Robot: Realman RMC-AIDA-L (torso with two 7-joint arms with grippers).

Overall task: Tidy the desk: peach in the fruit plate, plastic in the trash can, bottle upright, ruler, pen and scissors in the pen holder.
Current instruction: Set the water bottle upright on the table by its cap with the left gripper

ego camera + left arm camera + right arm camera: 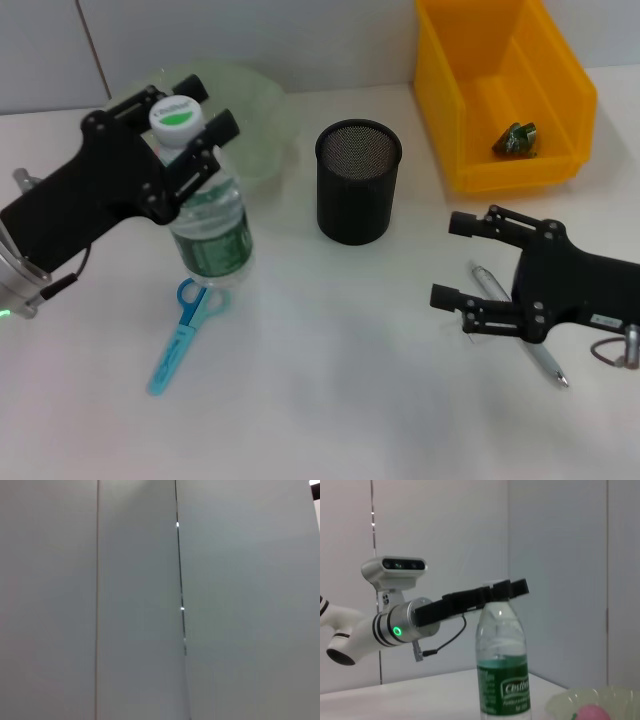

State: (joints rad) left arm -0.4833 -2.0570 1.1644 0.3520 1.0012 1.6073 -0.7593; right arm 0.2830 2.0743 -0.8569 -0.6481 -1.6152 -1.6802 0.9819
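Observation:
The clear water bottle (207, 225) with a white cap hangs upright over the left of the desk. My left gripper (210, 104) is shut on the bottle at its cap; the right wrist view shows that same left gripper (506, 588) level with the top of the bottle (502, 665). Blue scissors (183, 335) lie flat just in front of the bottle. A silver pen (522, 335) lies partly under my right gripper (446, 259), which hovers open over it. The black mesh pen holder (358, 182) stands mid-desk. A pink peach (590, 714) sits in the pale green fruit plate (255, 110). Green plastic (517, 140) lies in the yellow trash can (560, 95). The ruler is out of view.
The left wrist view shows only grey wall panels. White desk surface stretches across the front between the scissors and the pen. The yellow bin stands at the back right, close behind my right arm.

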